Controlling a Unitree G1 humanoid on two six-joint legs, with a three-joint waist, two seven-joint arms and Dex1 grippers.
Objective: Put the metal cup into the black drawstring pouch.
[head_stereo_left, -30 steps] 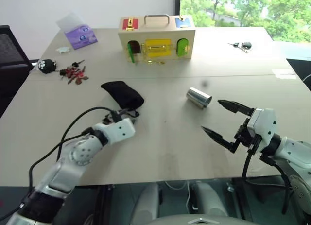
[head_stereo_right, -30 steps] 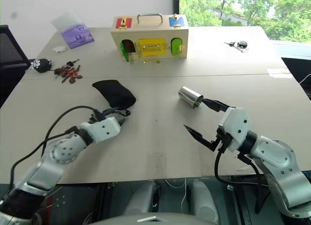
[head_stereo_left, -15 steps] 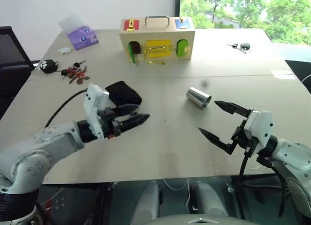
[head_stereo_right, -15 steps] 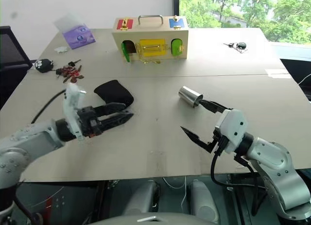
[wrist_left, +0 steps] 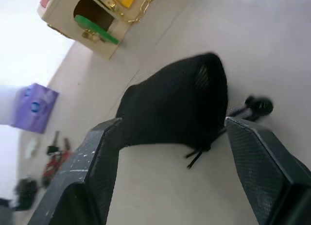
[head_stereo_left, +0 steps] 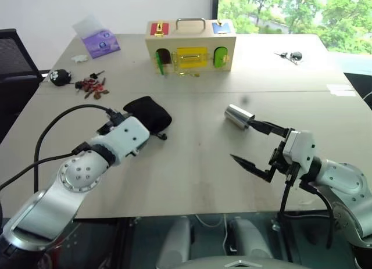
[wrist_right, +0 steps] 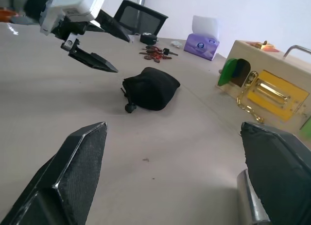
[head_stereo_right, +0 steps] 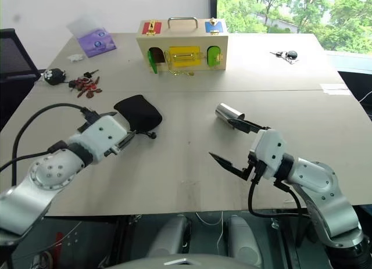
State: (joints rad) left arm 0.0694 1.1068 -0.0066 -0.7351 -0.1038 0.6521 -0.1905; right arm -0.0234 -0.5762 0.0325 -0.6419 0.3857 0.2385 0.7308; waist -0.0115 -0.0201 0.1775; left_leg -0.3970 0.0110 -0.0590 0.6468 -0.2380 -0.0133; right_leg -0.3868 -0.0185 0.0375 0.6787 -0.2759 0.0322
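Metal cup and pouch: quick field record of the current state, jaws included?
cup: metal cup lying on its side on the table, not held
pouch: black pouch bunched on the table, cord trailing, not held
left gripper: jaws open, just short of the pouch
right gripper: jaws wide open, upper finger close to the cup
cup in pouch: no
behind: wooden box with a handle

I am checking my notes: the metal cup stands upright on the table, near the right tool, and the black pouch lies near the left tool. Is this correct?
Not quite. The metal cup lies on its side, not upright, as the left eye view shows. The rest holds: it is on the table near the right tool, and the black pouch lies near the left tool.
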